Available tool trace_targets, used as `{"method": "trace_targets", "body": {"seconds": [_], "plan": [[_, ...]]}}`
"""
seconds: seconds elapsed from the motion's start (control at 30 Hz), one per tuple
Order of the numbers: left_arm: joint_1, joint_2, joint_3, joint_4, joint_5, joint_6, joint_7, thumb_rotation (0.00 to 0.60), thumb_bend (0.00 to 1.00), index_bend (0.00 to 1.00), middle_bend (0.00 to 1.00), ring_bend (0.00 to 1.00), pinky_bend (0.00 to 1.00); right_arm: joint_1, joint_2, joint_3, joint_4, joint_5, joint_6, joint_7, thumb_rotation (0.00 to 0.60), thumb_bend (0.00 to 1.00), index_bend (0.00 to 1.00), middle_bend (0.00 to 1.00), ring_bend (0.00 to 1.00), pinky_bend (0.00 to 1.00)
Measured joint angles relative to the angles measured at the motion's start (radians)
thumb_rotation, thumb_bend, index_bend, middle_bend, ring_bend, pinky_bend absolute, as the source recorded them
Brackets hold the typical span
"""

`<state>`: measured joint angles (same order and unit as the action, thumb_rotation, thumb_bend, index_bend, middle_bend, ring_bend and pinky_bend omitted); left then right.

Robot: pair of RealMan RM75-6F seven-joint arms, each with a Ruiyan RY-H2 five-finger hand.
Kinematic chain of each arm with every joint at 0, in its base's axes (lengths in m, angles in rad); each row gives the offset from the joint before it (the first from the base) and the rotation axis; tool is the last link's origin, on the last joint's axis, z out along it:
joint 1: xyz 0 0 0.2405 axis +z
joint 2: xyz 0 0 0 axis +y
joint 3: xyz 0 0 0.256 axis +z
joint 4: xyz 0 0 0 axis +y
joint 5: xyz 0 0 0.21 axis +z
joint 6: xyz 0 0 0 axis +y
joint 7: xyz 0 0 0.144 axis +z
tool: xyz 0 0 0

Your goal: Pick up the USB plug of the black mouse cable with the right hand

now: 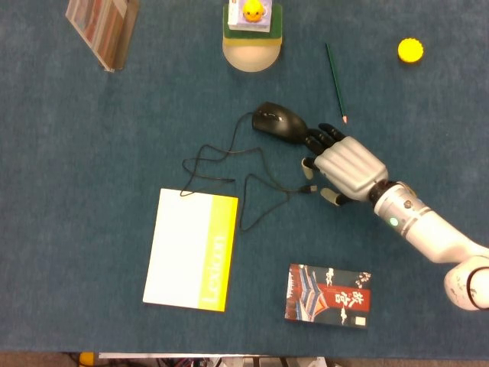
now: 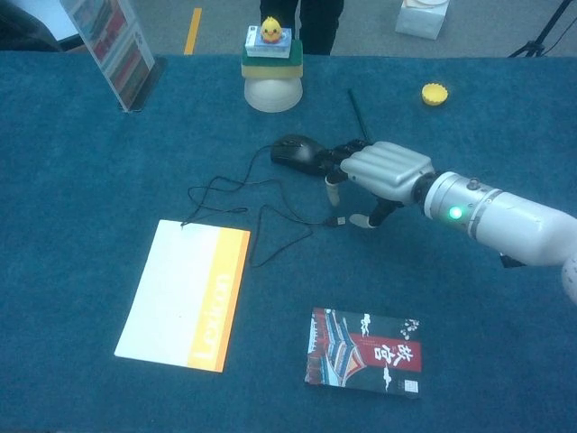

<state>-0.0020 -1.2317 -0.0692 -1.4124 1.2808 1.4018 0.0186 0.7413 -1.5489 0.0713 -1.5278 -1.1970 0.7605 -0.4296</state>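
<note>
The black mouse (image 1: 280,122) (image 2: 297,152) lies mid-table, its thin black cable (image 1: 252,183) (image 2: 261,216) looping toward the notebook and ending in the USB plug (image 1: 308,188) (image 2: 336,220). My right hand (image 1: 341,164) (image 2: 379,171) hovers just right of the plug, fingers spread, dark fingertips beside the mouse, thumb tip close to the plug. It holds nothing. The left hand appears in neither view.
A white and yellow notebook (image 1: 192,249) (image 2: 185,293) lies left of the cable. A red and black book (image 1: 328,296) (image 2: 365,352) sits near the front. A green pencil (image 1: 335,72), yellow cap (image 1: 410,50), bowl with duck (image 1: 252,34) and a stand (image 1: 99,27) line the far side.
</note>
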Motion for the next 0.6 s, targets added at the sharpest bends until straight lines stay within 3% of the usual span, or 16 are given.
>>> {"method": "trace_targets", "body": {"seconds": [0.6], "plan": [[0.007,-0.008,0.002,0.032,-0.001,-0.014,-0.041,0.600,0.02,0.32,0.22,0.18,0.39,0.033,-0.048,-0.018,0.045,0.030,-0.001,-0.016,0.600,0.26,0.44,0.02,0.00,0.02]]}}
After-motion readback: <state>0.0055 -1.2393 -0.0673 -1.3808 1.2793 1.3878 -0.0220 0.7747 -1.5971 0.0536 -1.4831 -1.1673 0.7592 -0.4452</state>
